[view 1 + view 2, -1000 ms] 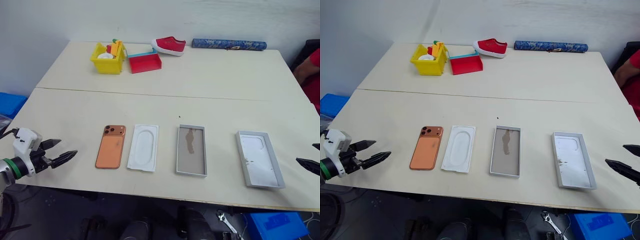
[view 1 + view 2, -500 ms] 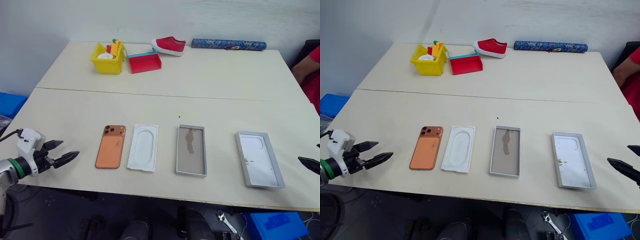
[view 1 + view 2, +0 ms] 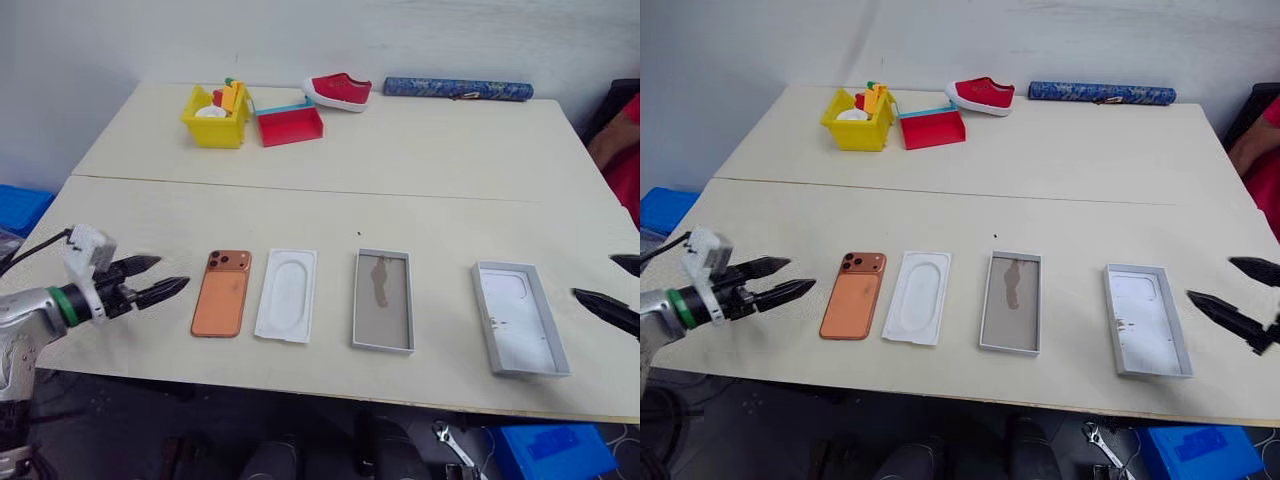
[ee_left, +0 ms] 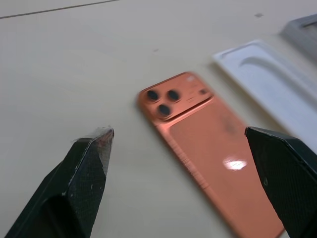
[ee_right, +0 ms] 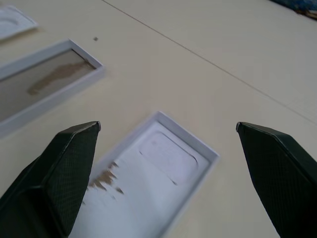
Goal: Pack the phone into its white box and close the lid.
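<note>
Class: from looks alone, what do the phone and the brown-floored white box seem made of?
Phone: probably glossy glass or metal, since a bright glint shows on its orange back. White box: likely matte cardboard, with thin white walls and a dull, stained grey-brown floor.

Copper-orange phone [image 3: 221, 292] with dark lenses; all-white lid [image 3: 519, 317] — faint camera outline, brownish flecks; white box [image 3: 383, 299], grey-brown floor, dark smudge; plain white insert [image 3: 287, 294] — pale cream table [image 3: 420, 150].

The phone [image 3: 221, 293] lies flat, back up (copper-orange, camera bump at its far corner). The white box [image 3: 383, 300], with thin walls and a grey-brown smudged floor, sits open well to its right; the lid [image 3: 519, 317], all white, lies inner face up further right
</note>
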